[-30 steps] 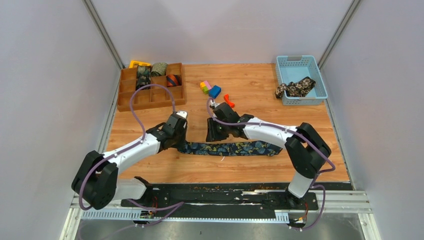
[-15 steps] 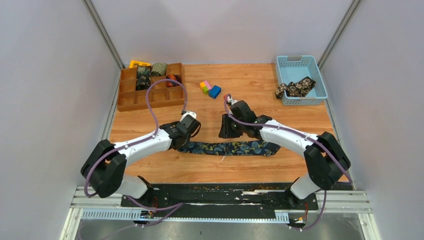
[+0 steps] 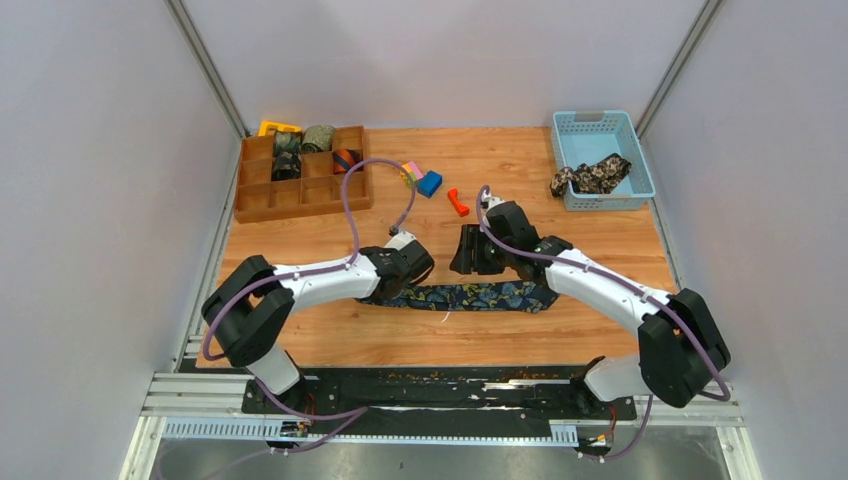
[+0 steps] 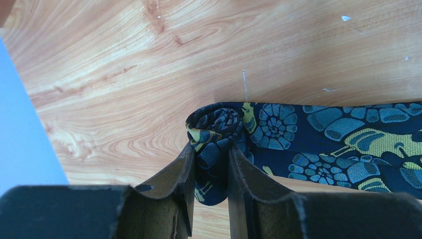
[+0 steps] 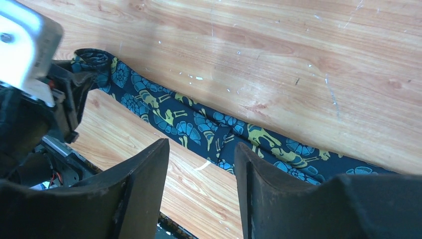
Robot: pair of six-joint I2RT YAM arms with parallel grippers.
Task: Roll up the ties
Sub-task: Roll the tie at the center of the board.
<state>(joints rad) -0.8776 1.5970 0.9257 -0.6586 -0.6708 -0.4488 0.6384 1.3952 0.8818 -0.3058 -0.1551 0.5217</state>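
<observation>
— Nearest first: what of the left gripper point(image 4: 210, 154)?
— Clamped on the coil point(image 4: 217, 123), pinching it from both sides with the fingers point(image 4: 186, 169)
— And the coil itself?
— Rolled from the narrow end of the navy tie point(image 3: 480, 296), standing on edge on the table point(image 3: 330, 335)
— The rest of that tie?
— Lying flat on the wood, stretched rightward from the coil, with the wide end close under the right arm
— Right gripper point(image 5: 200, 149)?
— Spread apart, holding nothing, hanging by the middle stretch of the tie; cannot tell whether touching the cloth
— Farther back?
— Mid-table, a red block point(image 3: 458, 202), then a blue block point(image 3: 430, 183) just behind it to the left
— And at the far edge?
— Far left, a tray point(image 3: 302, 210) with rolled ties point(image 3: 318, 138) in the back compartments. Far right, a basket point(image 3: 640, 160) with a black-tan tie point(image 3: 590, 177) bunched inside, one end up against the left wall
</observation>
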